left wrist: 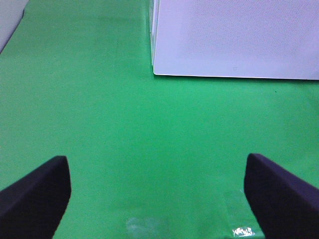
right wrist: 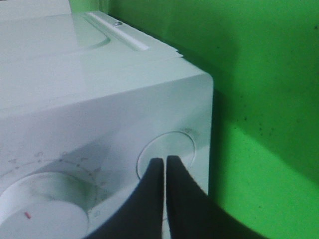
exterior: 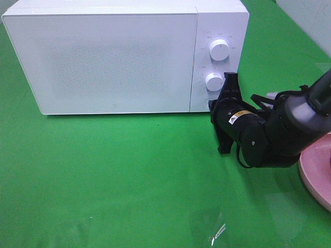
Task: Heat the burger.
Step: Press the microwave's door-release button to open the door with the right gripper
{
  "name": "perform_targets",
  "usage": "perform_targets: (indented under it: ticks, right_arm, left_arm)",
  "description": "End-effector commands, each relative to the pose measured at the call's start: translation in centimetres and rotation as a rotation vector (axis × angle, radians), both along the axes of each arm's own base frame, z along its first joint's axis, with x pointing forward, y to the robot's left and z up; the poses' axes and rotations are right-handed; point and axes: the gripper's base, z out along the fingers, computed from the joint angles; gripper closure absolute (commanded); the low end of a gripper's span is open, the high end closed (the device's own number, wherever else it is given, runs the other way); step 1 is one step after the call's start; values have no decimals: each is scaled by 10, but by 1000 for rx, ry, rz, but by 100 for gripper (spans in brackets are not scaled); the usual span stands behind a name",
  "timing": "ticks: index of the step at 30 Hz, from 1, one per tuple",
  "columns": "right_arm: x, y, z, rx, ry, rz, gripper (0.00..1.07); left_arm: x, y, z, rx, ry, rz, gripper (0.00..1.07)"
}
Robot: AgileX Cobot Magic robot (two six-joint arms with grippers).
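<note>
Two jaws of the right gripper point(right wrist: 164, 164) are clenched together, tips touching the round button point(right wrist: 174, 142) low on the microwave point(exterior: 103, 57) panel. The left gripper point(left wrist: 157, 199) gapes wide, empty, facing the microwave's front. Where the burger is, and how it looks, cannot be told.

Microwave point(exterior: 124, 57) white (speckled door point(exterior: 103, 64)), cloth point(exterior: 129, 175) green, plate point(exterior: 318, 173) pink, right pincer point(right wrist: 164, 162) black.

The left gripper point(left wrist: 155, 165) hangs over a green cloth point(left wrist: 89, 89), its two dark fingers point(left wrist: 35, 194) spread wide in the foreground corners with only bare cloth between them. In the background stands a white microwave oven point(left wrist: 234, 37), one lower front corner of its speckled door in view, well apart from the fingers. A scrap of clear tape point(left wrist: 243, 230) glints on the cloth just beside one finger. A pale surface point(left wrist: 10, 20) borders the cloth at a far corner.
</note>
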Motion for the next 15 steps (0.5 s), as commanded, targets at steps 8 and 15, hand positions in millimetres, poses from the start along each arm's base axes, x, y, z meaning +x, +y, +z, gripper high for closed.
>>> perform_targets:
  ticks: [8, 15]
  right_arm:
    - [10, 0, 0, 26, -32, -16, 107]
    - [14, 2, 5, 39, -67, -19, 107]
  left_arm:
    - [-1, 0, 0, -4, 2, -5, 20]
    - [-1, 0, 0, -4, 2, -5, 20]
